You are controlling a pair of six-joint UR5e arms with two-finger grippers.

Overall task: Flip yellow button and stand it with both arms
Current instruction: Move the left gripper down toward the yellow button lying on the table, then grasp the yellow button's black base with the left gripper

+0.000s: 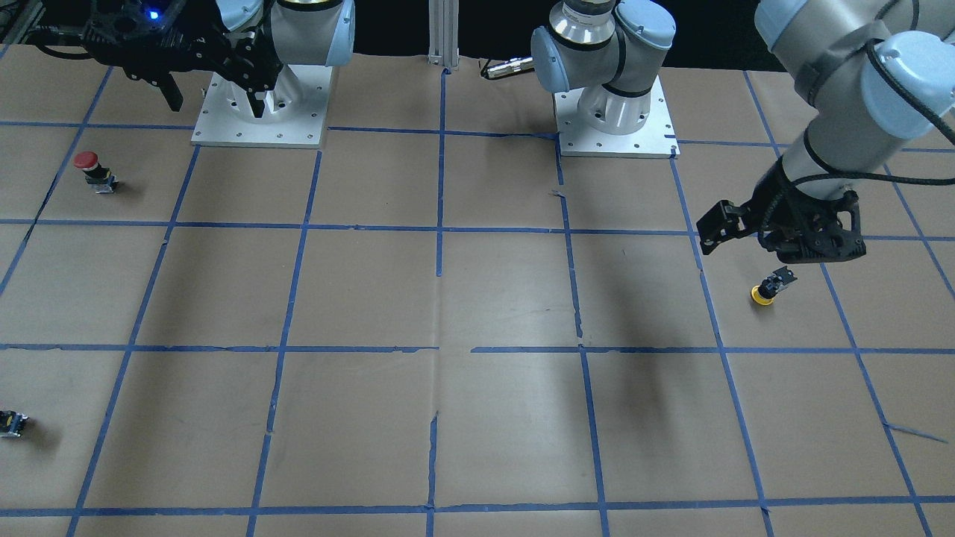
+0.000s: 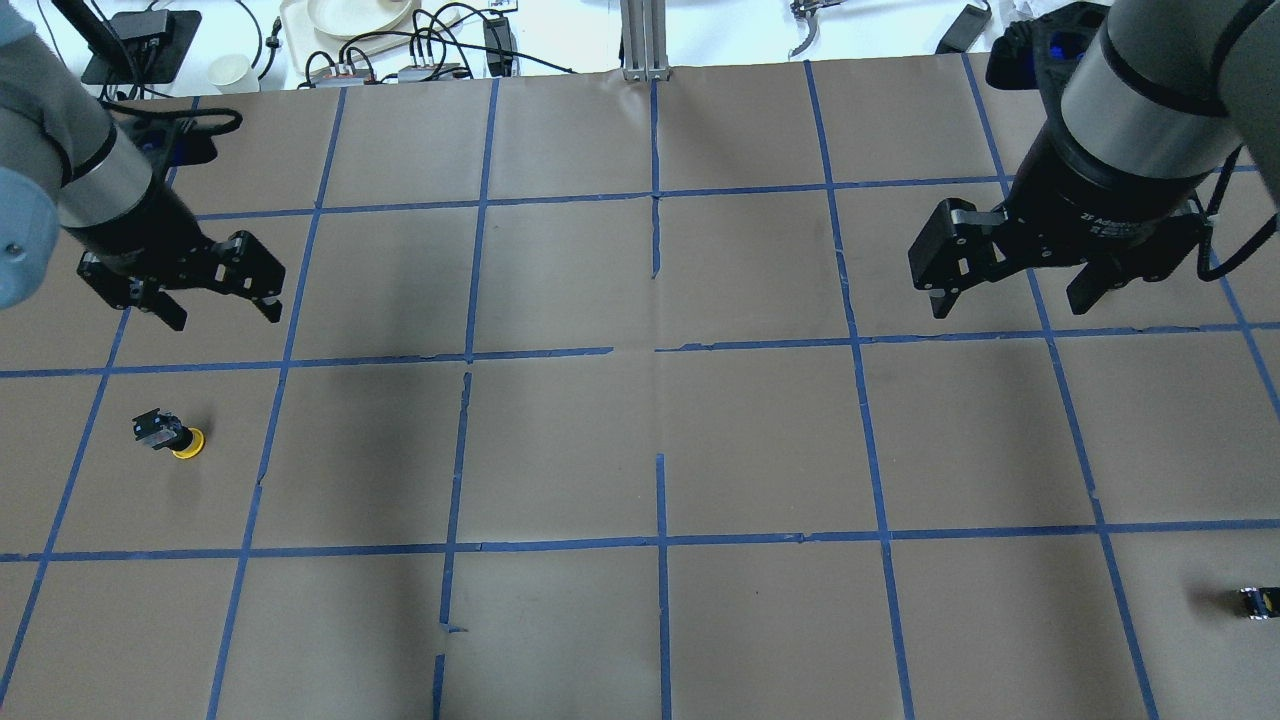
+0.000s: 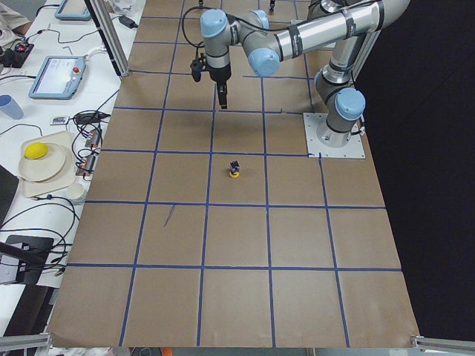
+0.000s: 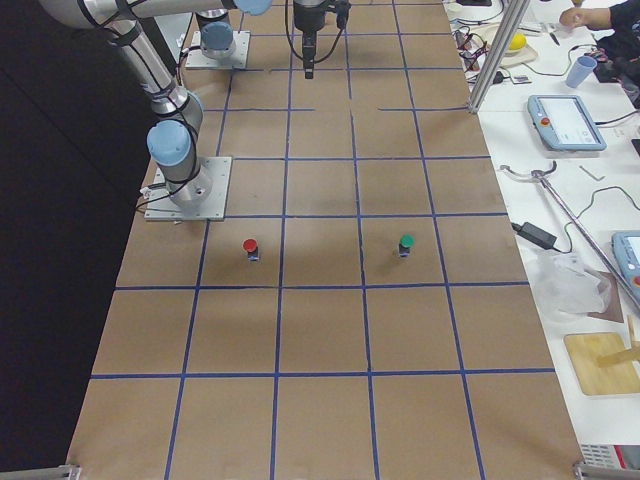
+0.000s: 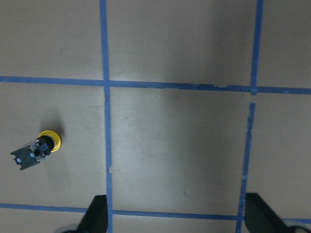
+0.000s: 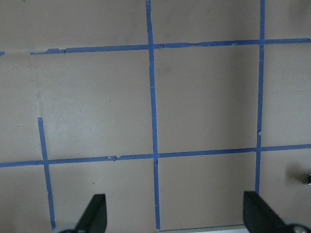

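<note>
The yellow button (image 1: 768, 288) rests on its yellow cap with the black-and-grey body tilted upward, on the brown paper at the robot's left. It also shows in the overhead view (image 2: 172, 435), the left exterior view (image 3: 234, 170) and the left wrist view (image 5: 39, 149). My left gripper (image 2: 222, 312) is open and empty. It hovers above the table, apart from the button, on the side away from the robot (image 1: 783, 239). My right gripper (image 2: 1012, 298) is open and empty, high over the right half of the table, far from the button.
A red-capped button (image 1: 89, 168) stands near the right arm's base plate (image 1: 261, 134). A small dark part (image 2: 1255, 602) lies near the table's right edge. Blue tape lines grid the brown paper. Cables, plates and tablets lie beyond the table's far edge.
</note>
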